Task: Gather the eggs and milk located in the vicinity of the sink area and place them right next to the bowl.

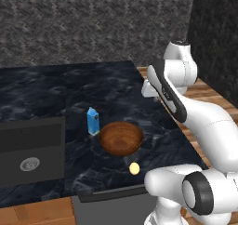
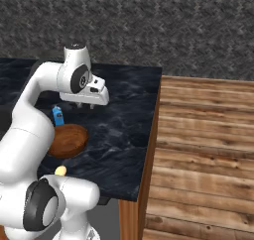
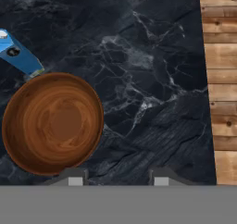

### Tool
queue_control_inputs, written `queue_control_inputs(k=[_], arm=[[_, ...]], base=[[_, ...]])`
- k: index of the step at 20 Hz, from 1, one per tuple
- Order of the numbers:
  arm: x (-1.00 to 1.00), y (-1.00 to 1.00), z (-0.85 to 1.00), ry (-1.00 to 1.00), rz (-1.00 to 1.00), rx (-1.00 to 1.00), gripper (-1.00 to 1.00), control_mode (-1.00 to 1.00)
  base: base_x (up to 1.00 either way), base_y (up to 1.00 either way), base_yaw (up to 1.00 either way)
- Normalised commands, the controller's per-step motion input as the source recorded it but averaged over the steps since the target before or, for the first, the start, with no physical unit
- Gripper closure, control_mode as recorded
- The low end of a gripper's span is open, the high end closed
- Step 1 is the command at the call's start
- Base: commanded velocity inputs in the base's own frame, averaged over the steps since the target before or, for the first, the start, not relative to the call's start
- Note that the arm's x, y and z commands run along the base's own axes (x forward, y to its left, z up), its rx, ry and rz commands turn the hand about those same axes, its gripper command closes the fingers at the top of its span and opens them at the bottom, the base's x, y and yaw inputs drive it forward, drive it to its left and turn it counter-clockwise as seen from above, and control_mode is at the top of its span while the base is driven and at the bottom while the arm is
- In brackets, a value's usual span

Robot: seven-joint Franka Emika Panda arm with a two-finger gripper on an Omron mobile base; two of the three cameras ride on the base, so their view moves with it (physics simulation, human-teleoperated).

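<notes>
On the counter point(image 1: 111, 87), the bowl point(image 1: 121, 138) sits near the front edge. The milk point(image 1: 93, 121) stands upright just beside the bowl, on its left and slightly behind. The egg point(image 1: 134, 168) lies in front of the bowl, close to the counter's edge. The sink point(image 1: 30, 152) is recessed well to the left.

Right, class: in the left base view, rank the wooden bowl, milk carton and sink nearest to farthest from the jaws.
1. Wooden bowl, down-left of the gripper.
2. Milk carton, beside the bowl's far left rim.
3. Sink, recessed at the far left.
</notes>
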Motion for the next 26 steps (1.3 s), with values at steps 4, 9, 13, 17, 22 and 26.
queue_control_inputs(k=[4, 9, 13, 17, 22, 26], arm=[[0.00, 0.22, -0.11, 0.00, 0.00, 0.00, -1.00, -1.00], [0.00, 0.40, -0.18, 0.00, 0.03, 0.00, -1.00, -1.00], [0.00, 0.41, -0.18, 0.00, 0.04, 0.00, -1.00, -1.00], [0.00, 0.42, -0.23, -0.02, 0.09, 0.00, -1.00, -1.00], [0.00, 0.40, -0.24, 0.00, 0.14, 0.00, -1.00, -1.00], [0.02, 0.49, -0.18, 0.00, 0.18, 0.00, -1.00, -1.00]], base=[[0.00, 0.00, 0.00], [0.00, 0.00, 0.00], [0.00, 0.00, 0.00], [0.00, 0.00, 0.00], [0.00, 0.00, 0.00], [0.00, 0.00, 0.00]])
